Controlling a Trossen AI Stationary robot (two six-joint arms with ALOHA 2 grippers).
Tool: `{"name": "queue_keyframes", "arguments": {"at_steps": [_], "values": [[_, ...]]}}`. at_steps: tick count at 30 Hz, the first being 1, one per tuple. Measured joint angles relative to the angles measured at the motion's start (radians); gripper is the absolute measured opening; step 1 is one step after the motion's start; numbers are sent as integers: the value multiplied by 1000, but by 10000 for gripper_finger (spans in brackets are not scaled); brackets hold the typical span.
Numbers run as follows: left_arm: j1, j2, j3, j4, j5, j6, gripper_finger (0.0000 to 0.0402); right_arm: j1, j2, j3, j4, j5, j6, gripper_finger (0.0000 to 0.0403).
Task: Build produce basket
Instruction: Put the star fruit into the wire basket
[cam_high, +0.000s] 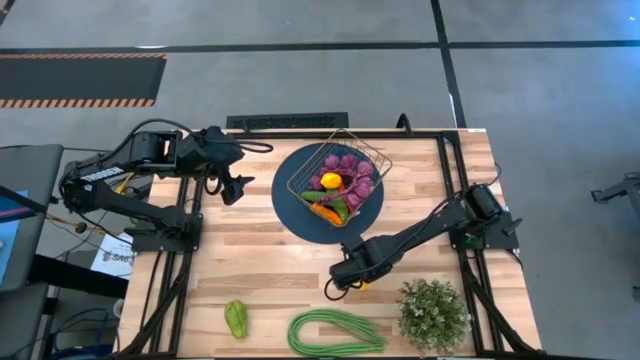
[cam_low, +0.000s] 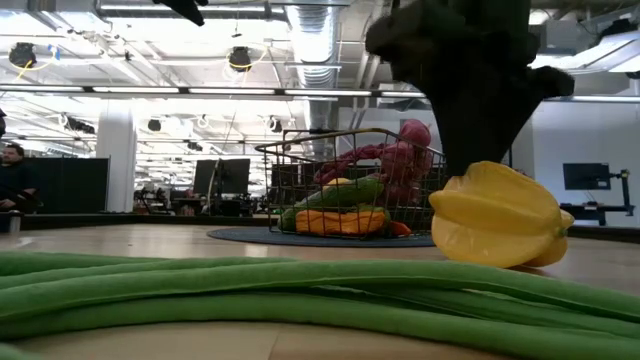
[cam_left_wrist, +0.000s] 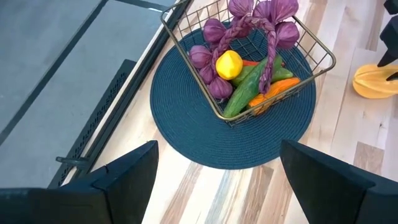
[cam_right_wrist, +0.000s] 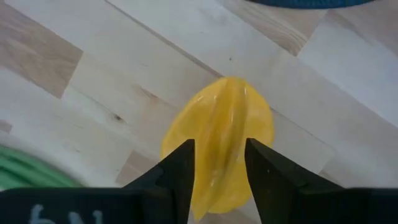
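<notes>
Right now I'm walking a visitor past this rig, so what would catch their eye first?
Probably the wire basket on the round blue mat, heaped with purple onions and a lemon. Next, the right pincer down at the table's near middle, its fingers either side of a yellow ridged fruit. The left pincer hangs open left of the mat.

the basket (cam_high: 340, 183) sits on the round mat (cam_high: 296, 214) at the table's (cam_high: 260, 260) far middle, holding onions (cam_high: 350, 167), a lemon (cam_high: 330, 181), a cucumber (cam_left_wrist: 249, 91) and carrots (cam_high: 326, 211). nearer the front edge lie 3 things in a row (left to right): pepper (cam_high: 236, 318), long beans (cam_high: 334, 332), potted plant (cam_high: 434, 313). a ridged fruit (cam_right_wrist: 219, 140) lies between mat and beans.
</notes>
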Motion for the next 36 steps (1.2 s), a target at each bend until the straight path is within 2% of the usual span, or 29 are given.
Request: {"name": "queue_keyframes", "arguments": {"at_steps": [11,14,18,21,23,29,33,36], "values": [[0,0,0,0,1,-11,322,0,67,3,46,-20,-26,129],[0,0,0,0,1,-12,322,0,49,0,54,-36,-31,96],[0,0,0,0,1,-12,322,3,6,15,49,-58,-80,24],[0,0,0,0,1,-12,322,2,-49,57,45,-42,-105,17],[0,0,0,0,1,-12,322,1,-84,89,34,-7,-127,20],[0,0,0,0,1,-12,322,-23,-210,211,-46,213,-277,8],[0,0,0,0,1,-12,322,-90,-279,265,-128,334,-408,6],[0,0,0,0,0,-14,322,-172,-325,277,-141,368,-508,6]]}}
